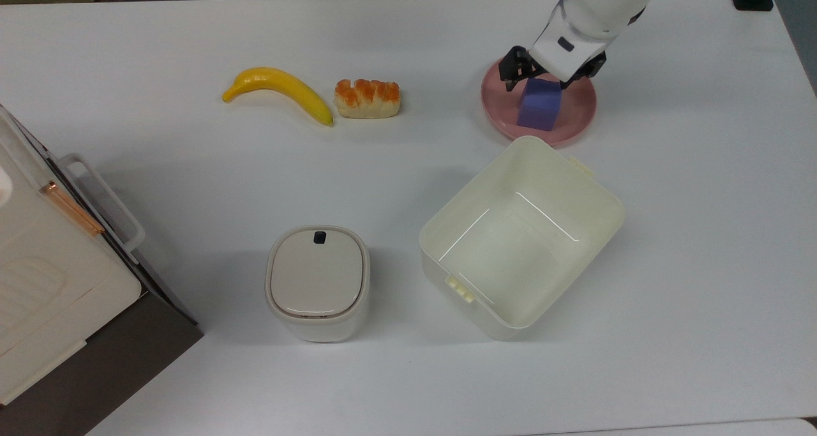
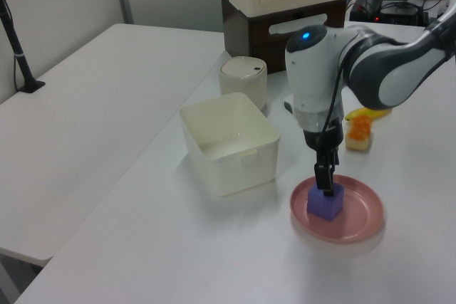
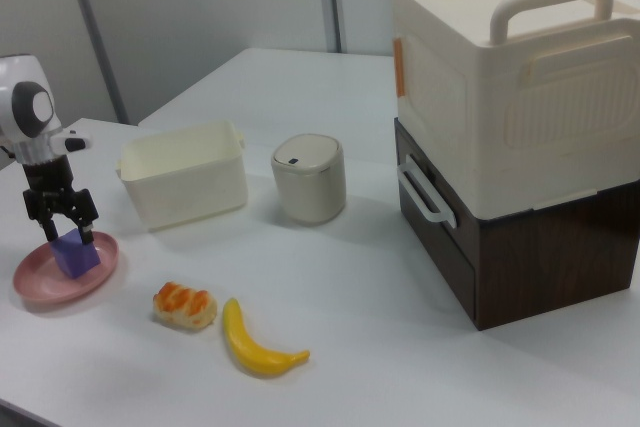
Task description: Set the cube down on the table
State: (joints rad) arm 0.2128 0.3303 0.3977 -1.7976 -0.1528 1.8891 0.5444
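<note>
Sitting on the pink plate [image 1: 577, 113], the cube [image 1: 538, 108] is upright near the plate's middle, not on the bare table [image 1: 408, 161]. The gripper [image 1: 549, 82] is lowered over the cube, its two black fingers [image 3: 88, 209] spread apart, one on each side of the cube's upper part; whether they touch the faces cannot be told. In the right view the cube [image 3: 76, 254] shows between the fingers, resting on the plate [image 3: 40, 287]. In the left view the gripper [image 2: 326, 183] points straight down onto the cube's [image 2: 325, 204] top, the white arm [image 2: 317, 83] rising above it.

Just beside the plate, toward the top view's bottom, stands the open cream bin [image 1: 606, 200], its corner close to the plate's rim. A lidded cream container [image 1: 317, 281] stands to the top view's left of the bin. The bread piece [image 1: 367, 98] and the banana [image 1: 281, 90] lie side by side, almost touching, well to the top view's left of the plate. A cream box with handles on a dark brown base [image 3: 500, 147] stands at the right view's right.
</note>
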